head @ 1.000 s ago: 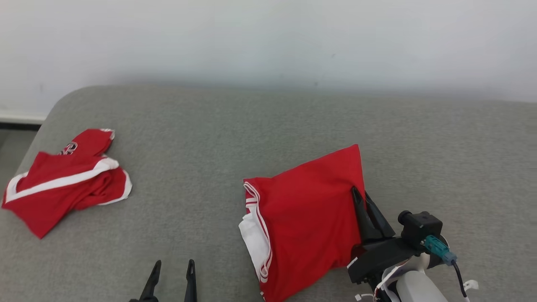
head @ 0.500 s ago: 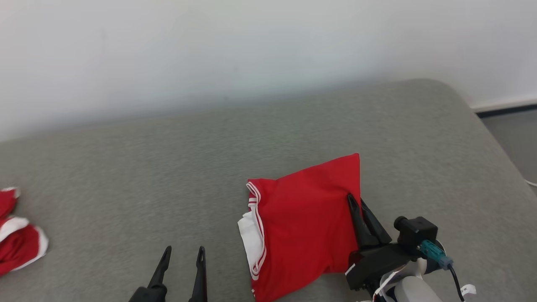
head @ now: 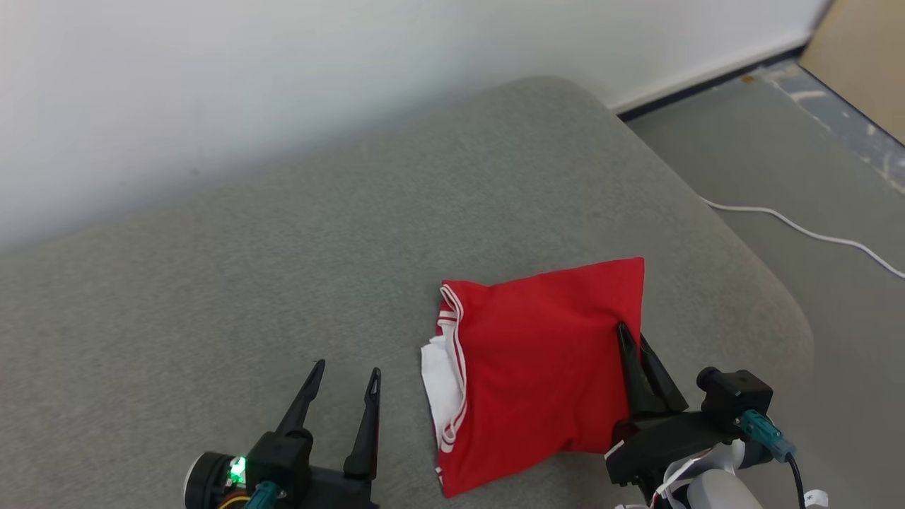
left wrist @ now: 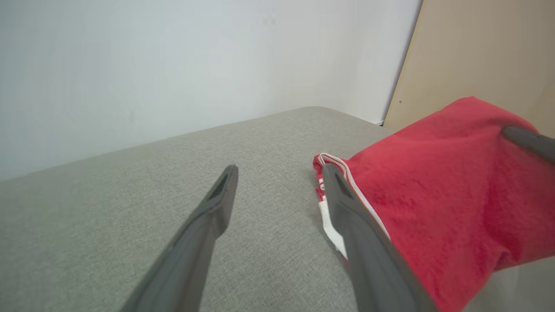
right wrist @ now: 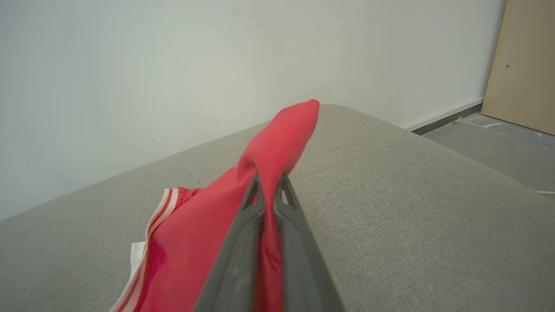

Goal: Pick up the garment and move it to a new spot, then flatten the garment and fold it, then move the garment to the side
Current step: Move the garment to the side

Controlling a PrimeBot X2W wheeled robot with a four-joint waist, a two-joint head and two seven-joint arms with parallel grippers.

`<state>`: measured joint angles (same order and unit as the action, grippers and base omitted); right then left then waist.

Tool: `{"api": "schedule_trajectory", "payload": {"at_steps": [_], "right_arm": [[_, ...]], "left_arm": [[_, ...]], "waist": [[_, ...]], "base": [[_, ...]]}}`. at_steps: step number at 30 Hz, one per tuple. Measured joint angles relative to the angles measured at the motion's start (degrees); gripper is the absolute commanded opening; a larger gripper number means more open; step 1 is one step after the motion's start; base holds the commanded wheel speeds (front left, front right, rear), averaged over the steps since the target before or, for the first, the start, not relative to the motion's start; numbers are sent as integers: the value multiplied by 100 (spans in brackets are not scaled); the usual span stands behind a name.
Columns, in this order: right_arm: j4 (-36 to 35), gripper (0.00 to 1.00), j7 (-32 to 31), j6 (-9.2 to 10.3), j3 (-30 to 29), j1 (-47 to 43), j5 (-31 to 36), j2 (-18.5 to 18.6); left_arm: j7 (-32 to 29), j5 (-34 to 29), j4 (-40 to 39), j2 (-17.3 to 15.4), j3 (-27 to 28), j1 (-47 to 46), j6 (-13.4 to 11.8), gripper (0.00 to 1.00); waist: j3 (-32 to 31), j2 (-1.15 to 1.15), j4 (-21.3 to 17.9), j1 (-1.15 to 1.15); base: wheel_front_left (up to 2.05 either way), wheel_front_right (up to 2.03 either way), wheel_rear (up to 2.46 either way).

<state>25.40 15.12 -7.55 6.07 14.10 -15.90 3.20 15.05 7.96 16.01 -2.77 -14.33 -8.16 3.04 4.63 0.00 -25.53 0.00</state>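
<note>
A folded red garment (head: 537, 360) with white trim lies near the right end of the grey cushioned surface (head: 283, 268). My right gripper (head: 633, 338) is shut on the garment's right edge, and the right wrist view shows the red cloth (right wrist: 277, 147) pinched between its fingers and rising past the tips. My left gripper (head: 346, 367) stands open to the left of the garment with nothing between its fingers. In the left wrist view the garment (left wrist: 433, 182) sits just right of my left gripper (left wrist: 279, 171), its white-striped hem beside the right finger.
The surface's rounded right edge (head: 749, 254) drops to a grey floor (head: 799, 141), where a white cable (head: 813, 233) runs. A tan panel (head: 862, 49) stands at the far right. A pale wall (head: 283, 71) backs the surface.
The head camera has swung right, so the second red garment at the left has left the picture. The right gripper stays shut on the folded garment; the left stays open.
</note>
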Motion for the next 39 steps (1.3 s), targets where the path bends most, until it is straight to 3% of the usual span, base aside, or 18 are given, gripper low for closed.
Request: {"api": "schedule_trajectory", "payload": {"at_steps": [9, 18, 26, 32, 38, 39], "right_arm": [[241, 0, 0, 0, 388, 244, 304, 51], [894, 0, 1, -1, 159, 1602, 638, 727], [2072, 0, 0, -1, -1044, 2810, 1419, 1455], [2571, 0, 1, -1, -2496, 3289, 2209, 2053], [2776, 0, 0, -1, -3590, 3385, 3129, 2189], [2742, 19, -1, -1, -3727, 3396, 3254, 2139]], "left_arm": [[0, -69, -19, -1, 31, -31, -11, 100], [0, -495, -101, -36, 170, -180, 107, 100], [0, -703, -191, -177, 174, -566, 200, 100], [0, -779, -285, -241, 153, -737, 201, 100], [2, -797, -341, -281, 107, -795, 201, 100], [5, -797, -348, -283, 103, -814, 201, 100]], "waist": [[429, 0, -311, 0], [789, 0, -6, 0], [1342, 1, 630, 1], [1749, 1, 1111, 1], [2065, 1, 1492, 1], [2106, 1, 1538, 1]], "base": [[0, 0, 0], [0, 0, 0], [0, 0, 0], [0, 0, 0], [0, 0, 0], [0, 0, 0]]}}
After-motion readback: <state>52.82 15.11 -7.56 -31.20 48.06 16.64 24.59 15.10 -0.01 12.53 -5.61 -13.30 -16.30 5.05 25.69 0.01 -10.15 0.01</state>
